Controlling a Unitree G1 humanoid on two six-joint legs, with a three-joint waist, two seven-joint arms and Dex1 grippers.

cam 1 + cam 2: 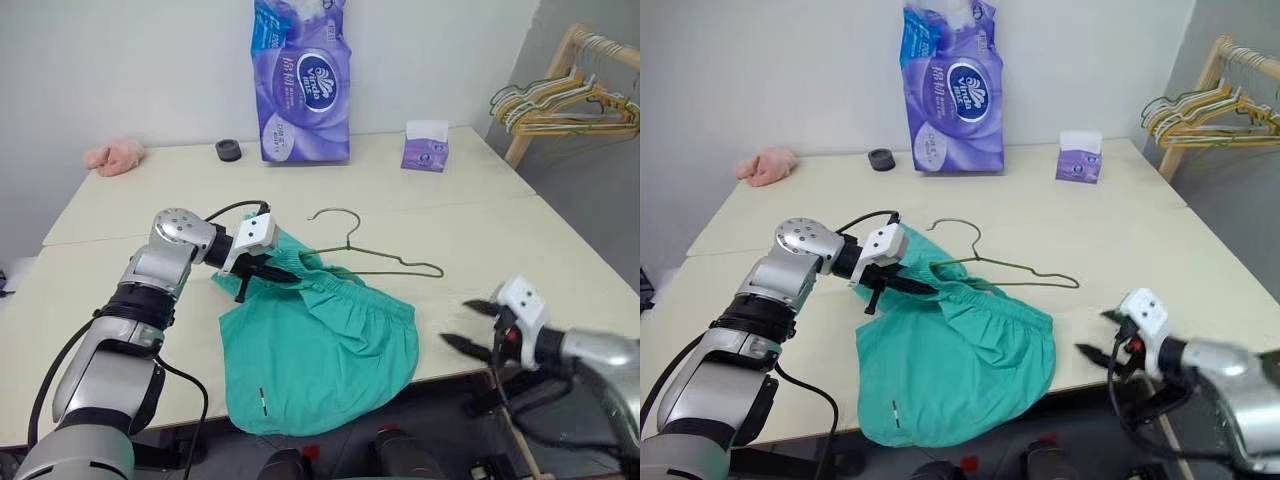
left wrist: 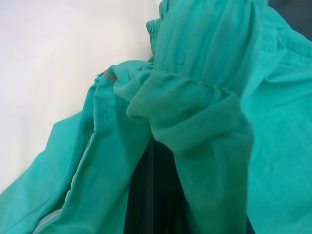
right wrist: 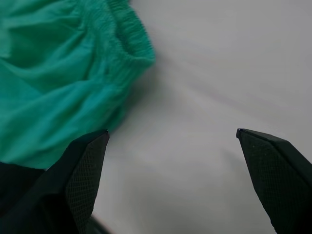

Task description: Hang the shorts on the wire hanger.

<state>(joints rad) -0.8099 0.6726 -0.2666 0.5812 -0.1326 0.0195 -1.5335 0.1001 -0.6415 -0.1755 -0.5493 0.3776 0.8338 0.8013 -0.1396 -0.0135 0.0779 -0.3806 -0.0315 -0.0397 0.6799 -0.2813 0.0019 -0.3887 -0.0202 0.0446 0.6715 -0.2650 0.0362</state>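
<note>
Currently: Shorts Pinched at Waistband, Hanger Partly Covered

The shorts (image 1: 320,350) lie at the table's (image 1: 520,240) near edge, waistband toward the far side, legs draped over the edge. The wire hanger (image 1: 385,262) lies flat, long axis running left to right, hook (image 1: 335,215) pointing away; its left end is hidden under the waistband. The left gripper (image 1: 262,272) is clenched on the waistband. The right gripper (image 1: 478,328) hovers just inside the near edge, fingers (image 3: 87,170) spread wide, grasping nothing. Bare tabletop lies right of the shorts.

One pair of shorts (image 1: 320,350), one wire hanger (image 1: 375,255), one tissue pack (image 1: 300,85), one tissue box (image 1: 425,147), one pink cloth (image 1: 113,156), one black ring (image 1: 228,150), two tools, left tool (image 1: 262,272), right tool (image 1: 472,326).
</note>
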